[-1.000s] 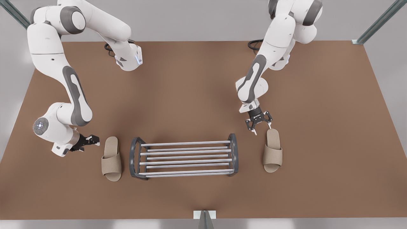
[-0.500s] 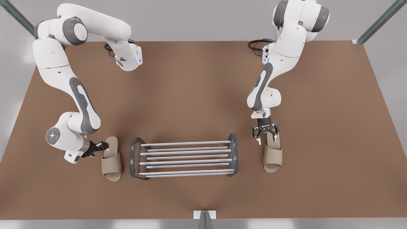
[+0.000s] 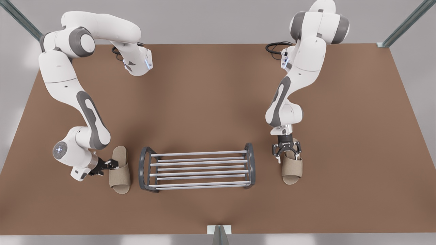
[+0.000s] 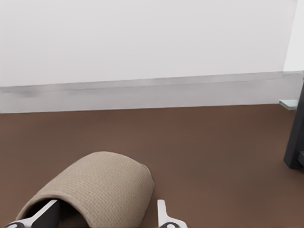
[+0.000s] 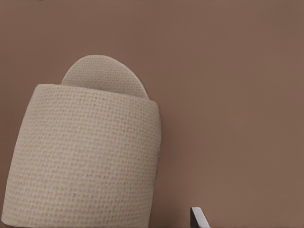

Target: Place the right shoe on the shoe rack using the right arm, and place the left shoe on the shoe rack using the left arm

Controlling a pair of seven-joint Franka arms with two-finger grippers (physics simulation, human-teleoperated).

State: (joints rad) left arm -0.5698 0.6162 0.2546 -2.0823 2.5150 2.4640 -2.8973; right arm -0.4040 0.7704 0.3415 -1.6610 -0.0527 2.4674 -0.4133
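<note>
Both of my end effectors have closed in on their slippers over the last second, the left one sliding in from the side and the right one dropping lower.

Nearest the front camera are the open toes. Each slipper lies flat on the brown surface (image 3: 204, 102) with its long axis running near to far and its heel toward my bases. The left shoe (image 3: 119, 175) is just beside the shoe rack (image 3: 197, 166) on the front view's right. The right shoe (image 3: 292, 170) is near the rack's other end, clear of the frame. Both are outside the rack, whose silver rods run crosswise to the slippers.

My left end effector (image 3: 109, 165) reaches in level at the rear edge of the left shoe's strap. Its fingers (image 4: 164, 216) are spread, one tucked under the strap and one outside it.

My right end effector (image 3: 286, 153) points down over the right shoe's heel end, fingers apart astride it.
</note>
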